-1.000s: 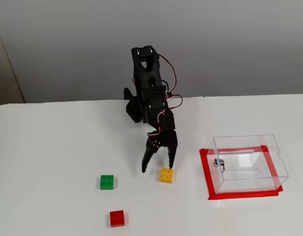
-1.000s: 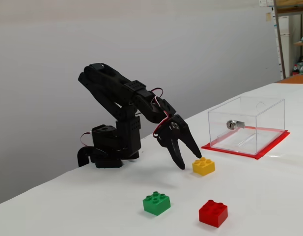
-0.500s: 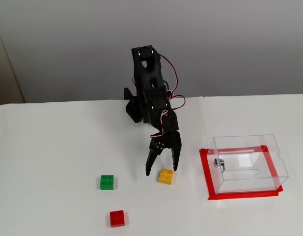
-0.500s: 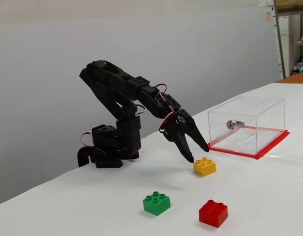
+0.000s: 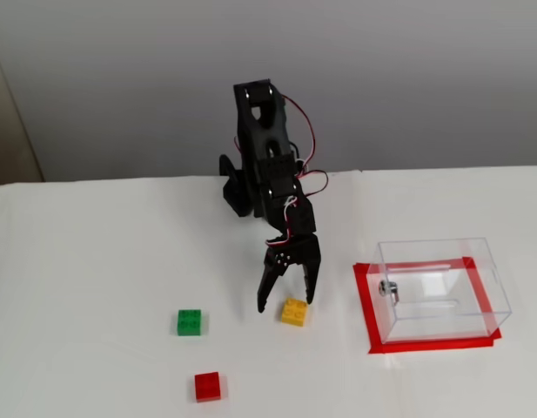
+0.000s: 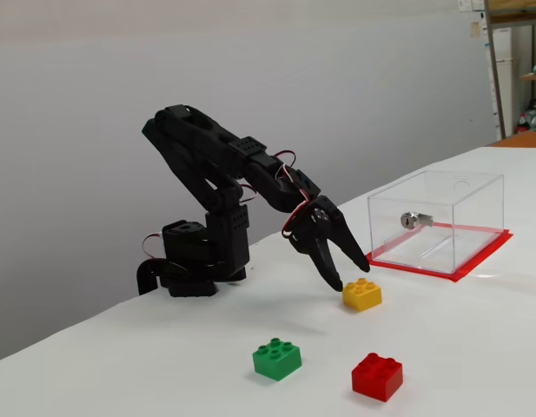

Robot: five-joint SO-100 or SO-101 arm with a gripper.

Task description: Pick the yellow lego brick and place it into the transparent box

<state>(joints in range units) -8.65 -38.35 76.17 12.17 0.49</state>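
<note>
Green brick (image 5: 189,321) lower left of centre, red brick (image 5: 207,386) below it near bottom edge. Gripper (image 5: 285,302) at frame centre, fingers spread apart, tips low over table, empty. Yellow brick (image 5: 294,311) on table just beside right fingertip, not gripped. Clear box (image 5: 442,289) at right on red tape outline (image 5: 366,309), well apart from brick.

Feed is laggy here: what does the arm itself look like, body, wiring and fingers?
The arm is all matte black plastic, built of blocky servo segments on a squat black base. Thin red, white and dark cables loop loosely along the upper segments toward the wrist. The gripper ends in two long, tapering black fingers. No labels or markings can be made out.
</note>
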